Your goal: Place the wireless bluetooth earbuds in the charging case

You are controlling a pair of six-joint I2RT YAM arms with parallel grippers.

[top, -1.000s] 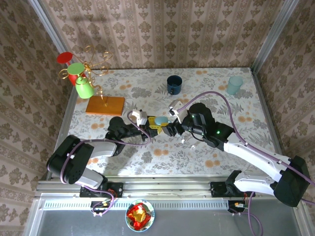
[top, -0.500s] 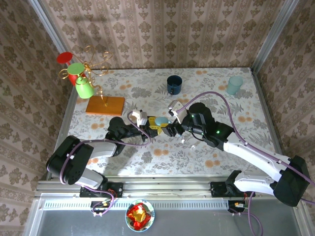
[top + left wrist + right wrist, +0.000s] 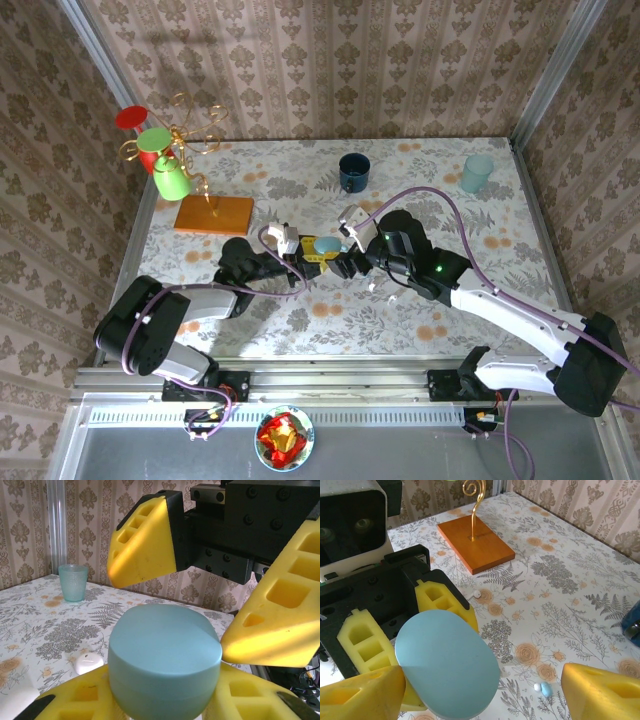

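My left gripper (image 3: 305, 255) is shut on the light blue charging case (image 3: 327, 244), holding it lid up well above the table. Its yellow fingers (image 3: 75, 700) clamp the case (image 3: 165, 660) from both sides. My right gripper (image 3: 352, 262) is open and faces it, with one finger on each side of the case (image 3: 447, 670). Its left finger (image 3: 360, 695) is at the lid's edge and the other finger stands well off. A white stemmed earbud (image 3: 477, 594) lies on the table beyond the case. A pale blue earbud (image 3: 545, 688) lies on the table below my right gripper.
A wooden base (image 3: 214, 215) with a gold wire stand holding green and red cups (image 3: 165, 160) is at the back left. A dark blue mug (image 3: 353, 172) and a teal cup (image 3: 477, 173) stand at the back. A small white pebble-like piece (image 3: 89, 663) lies under the right arm.
My right gripper has edged left, closer around the case. The left gripper and the case have stayed put.
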